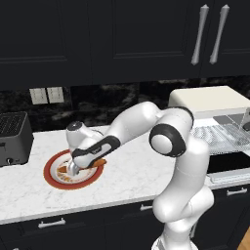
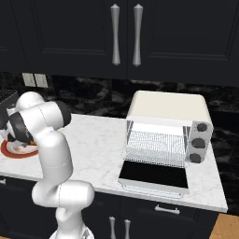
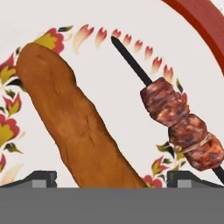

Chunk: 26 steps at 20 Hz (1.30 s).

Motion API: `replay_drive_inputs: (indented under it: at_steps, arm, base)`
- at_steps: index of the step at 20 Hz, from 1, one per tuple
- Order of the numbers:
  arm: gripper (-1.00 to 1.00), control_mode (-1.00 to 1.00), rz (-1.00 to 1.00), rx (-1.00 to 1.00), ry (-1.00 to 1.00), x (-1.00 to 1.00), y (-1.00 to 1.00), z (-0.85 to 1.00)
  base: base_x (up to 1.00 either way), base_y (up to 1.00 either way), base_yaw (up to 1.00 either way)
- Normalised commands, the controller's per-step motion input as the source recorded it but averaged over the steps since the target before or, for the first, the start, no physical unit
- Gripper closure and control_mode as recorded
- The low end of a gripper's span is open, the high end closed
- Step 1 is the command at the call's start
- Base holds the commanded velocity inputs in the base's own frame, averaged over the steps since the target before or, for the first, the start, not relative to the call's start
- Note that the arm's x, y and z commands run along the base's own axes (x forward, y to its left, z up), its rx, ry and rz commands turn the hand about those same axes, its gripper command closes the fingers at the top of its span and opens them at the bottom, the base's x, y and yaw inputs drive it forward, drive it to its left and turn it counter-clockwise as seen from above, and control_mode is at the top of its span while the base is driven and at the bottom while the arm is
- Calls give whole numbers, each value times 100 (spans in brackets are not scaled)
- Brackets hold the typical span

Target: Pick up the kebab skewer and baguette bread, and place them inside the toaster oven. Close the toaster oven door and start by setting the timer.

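Gripper [image 3: 112,179] low over the plate [image 3: 131,17], fingers spread wide: the two dark tips sit at lower left and lower right of the hand view with the baguette bread [image 3: 74,118] running up between them toward upper left. Tips not touching the loaf as far as can be seen.

Kebab skewer [image 3: 183,127] lies right of the loaf on the same plate, apart from it; dark stick points to upper centre, meat chunks toward lower right.

Left base view: gripper [image 1: 74,169] down on the red-rimmed plate [image 1: 51,178] at centre left, on the white marble counter [image 1: 127,171]. Dark slot toaster [image 1: 13,137] at far left edge.

Right base view: toaster oven [image 2: 168,126] at centre right, toaster oven door [image 2: 154,176] folded down flat, wire rack [image 2: 154,147] exposed, three dark knobs [image 2: 198,142] at its right side.
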Motion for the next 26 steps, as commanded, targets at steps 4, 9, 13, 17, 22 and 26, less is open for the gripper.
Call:
replay_drive_inputs:
  at_steps: [4, 9, 13, 17, 22, 26]
  arm:
    - [-100, -100, 0, 0, 0, 0, 0, -15]
    - [100, -100, 0, 0, 0, 0, 0, -10]
    - [100, -100, 0, 0, 0, 0, -1, -1]
    - [100, -100, 3, 2, 0, -4, -19, 15]
    - [100, -100, 6, 11, -3, -60, -52, 75]
    - [100, -100, 9, 12, -6, -84, -68, 68]
  base:
    - [0, 0, 0]
    - [0, 0, 0]
    - [0, 0, 0]
    - [0, 0, 0]
    - [0, 0, 0]
    - [0, 0, 0]
